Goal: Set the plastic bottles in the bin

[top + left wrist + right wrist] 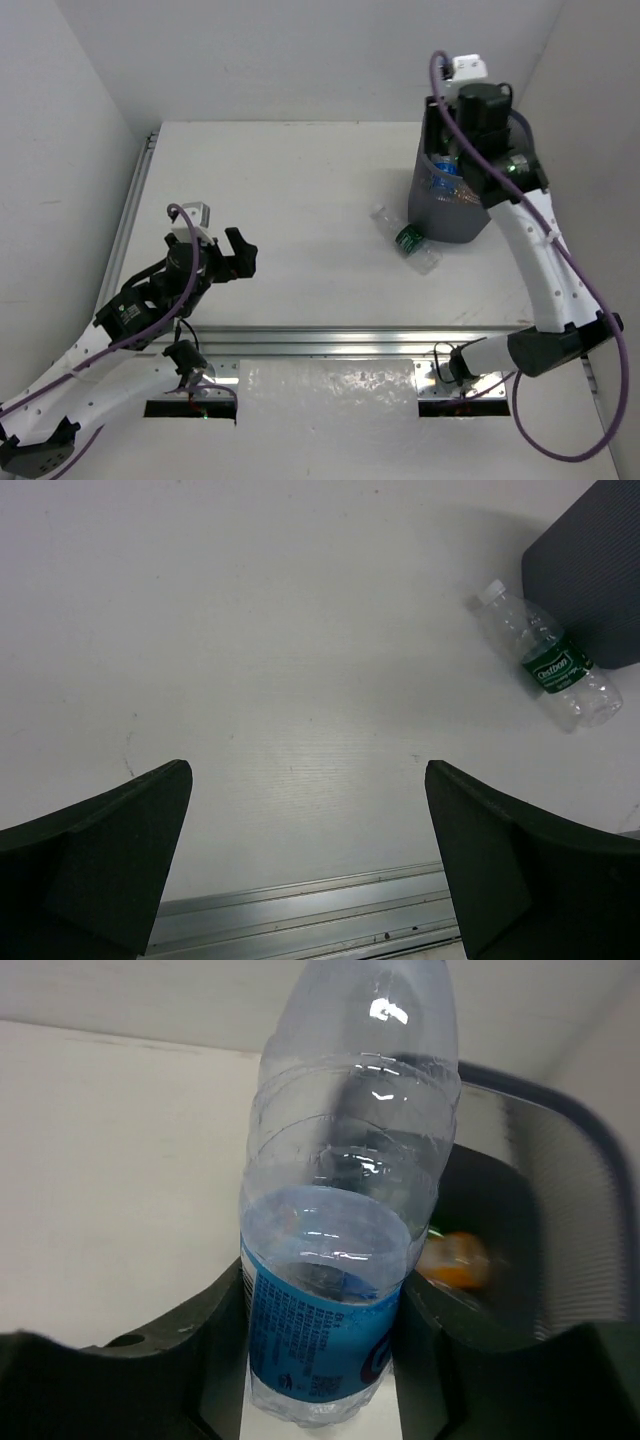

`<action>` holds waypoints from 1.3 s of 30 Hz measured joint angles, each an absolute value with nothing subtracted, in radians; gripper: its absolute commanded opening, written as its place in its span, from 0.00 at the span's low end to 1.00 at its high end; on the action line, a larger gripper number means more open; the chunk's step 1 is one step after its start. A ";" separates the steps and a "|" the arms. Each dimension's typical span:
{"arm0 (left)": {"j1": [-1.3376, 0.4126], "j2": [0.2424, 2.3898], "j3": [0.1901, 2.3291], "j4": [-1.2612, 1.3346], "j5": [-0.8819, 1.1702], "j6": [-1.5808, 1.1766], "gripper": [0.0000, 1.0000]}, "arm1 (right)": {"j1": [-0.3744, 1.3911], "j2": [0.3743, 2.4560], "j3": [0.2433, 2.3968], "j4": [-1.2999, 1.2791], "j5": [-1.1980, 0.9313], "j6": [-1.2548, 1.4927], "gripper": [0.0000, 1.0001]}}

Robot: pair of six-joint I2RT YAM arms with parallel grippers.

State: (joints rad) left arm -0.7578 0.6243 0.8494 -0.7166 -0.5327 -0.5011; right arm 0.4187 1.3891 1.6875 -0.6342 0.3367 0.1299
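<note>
Right gripper (pixel 320 1360) squeezes the bottle (pixel 340 1220) at its label. Looks light, squishy, probably slick, so go gentle. Left gripper (pixel 310 860) gapes empty.

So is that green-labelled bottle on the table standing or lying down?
Lying down. The bottle rests on its side on the table, just outside the bin.

table (pixel 280 200) white | green-labelled bottle (pixel 408 240) lying on its side, just beside bin | bin (pixel 440 215) standing far right
</note>
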 measured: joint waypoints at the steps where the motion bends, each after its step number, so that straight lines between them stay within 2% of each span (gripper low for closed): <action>1: -0.758 0.624 0.849 -0.715 -0.531 -0.501 1.00 | 0.347 1.401 1.720 -0.662 0.348 0.124 0.52; 2: -0.758 0.624 0.849 -0.715 -0.530 -0.501 1.00 | 0.295 1.415 1.745 -0.694 0.353 0.119 0.56; 4: -0.758 0.624 0.849 -0.715 -0.528 -0.501 1.00 | 0.227 1.467 1.797 -0.776 0.347 0.120 0.91; 5: -0.758 0.625 0.849 -0.715 -0.526 -0.500 1.00 | 0.207 1.499 1.824 -0.805 0.348 0.129 0.99; 9: -0.758 0.629 0.848 -0.711 -0.510 -0.492 1.00 | 0.168 1.624 1.917 -0.914 0.369 0.137 0.99; 12: -0.758 0.639 0.842 -0.703 -0.498 -0.483 1.00 | 0.223 1.644 1.941 -0.930 0.394 0.120 0.99; 14: -0.758 0.651 0.842 -0.699 -0.493 -0.478 1.00 | 0.334 1.594 1.891 -0.888 0.421 0.081 0.99; 18: -0.758 0.657 0.842 -0.699 -0.485 -0.475 1.00 | 0.671 1.411 1.658 -0.773 0.408 0.016 0.99; 21: -0.758 0.654 0.841 -0.698 -0.484 -0.475 1.00 | 0.767 1.320 1.425 -0.696 0.433 -0.006 0.99; 25: -0.758 0.647 0.835 -0.697 -0.484 -0.475 1.00 | 0.731 1.437 1.255 -0.648 0.547 0.000 0.99; 30: -0.758 0.636 0.835 -0.693 -0.484 -0.475 1.00 | 0.613 1.721 1.234 -0.607 0.594 0.036 0.98; 35: -0.758 0.627 0.835 -0.692 -0.480 -0.474 1.00 | 0.541 1.841 1.198 -0.530 0.628 0.027 0.96; 38: -0.758 0.626 0.835 -0.692 -0.477 -0.474 1.00 | 0.539 1.907 1.197 -0.492 0.637 0.020 0.92; 39: -0.758 0.624 0.835 -0.691 -0.477 -0.473 1.00 | 0.539 1.930 1.197 -0.480 0.636 0.019 0.88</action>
